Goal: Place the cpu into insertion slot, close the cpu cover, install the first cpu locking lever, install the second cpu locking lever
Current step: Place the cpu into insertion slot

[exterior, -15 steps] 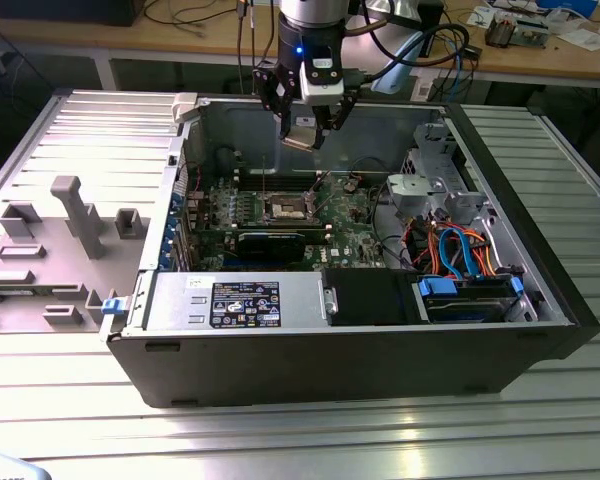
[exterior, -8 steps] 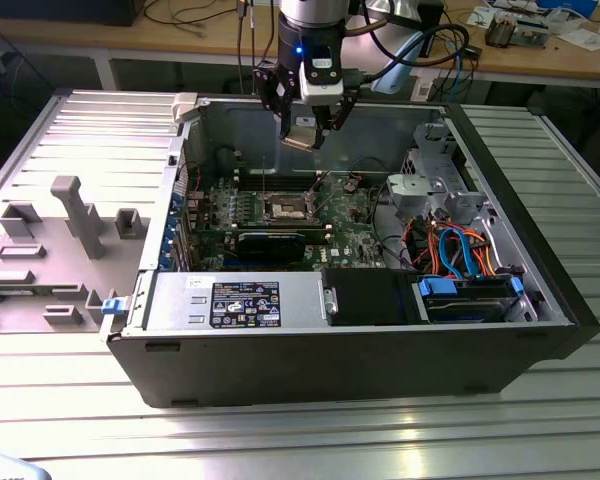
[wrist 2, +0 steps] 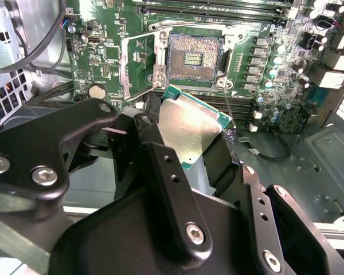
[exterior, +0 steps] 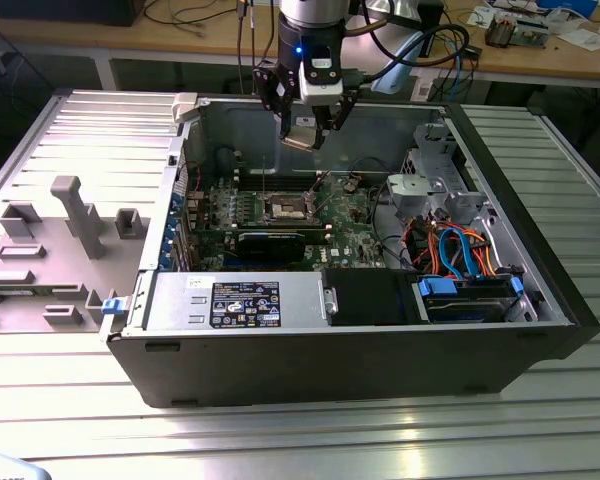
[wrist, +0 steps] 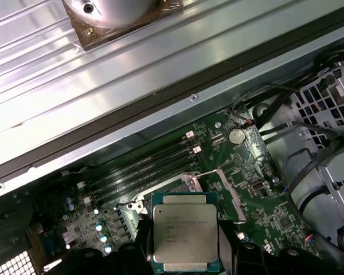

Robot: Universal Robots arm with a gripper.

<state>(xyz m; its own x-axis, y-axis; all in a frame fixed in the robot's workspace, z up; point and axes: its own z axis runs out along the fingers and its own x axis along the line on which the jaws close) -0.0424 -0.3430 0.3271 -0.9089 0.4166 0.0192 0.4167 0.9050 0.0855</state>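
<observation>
step: cpu placement | end effector (exterior: 307, 133) clamps cpu (wrist 2: 189, 129) by its edges, above the uncovered insertion slot (wrist 2: 194, 57) | i'd keep it level, corners squared, no sliding across pins

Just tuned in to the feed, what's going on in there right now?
The arm's end effector is shut on the cpu, holding it in the air above the open computer case. The insertion slot on the motherboard is bare, with its cpu cover swung open beside it. The cpu is not yet seated.
</observation>
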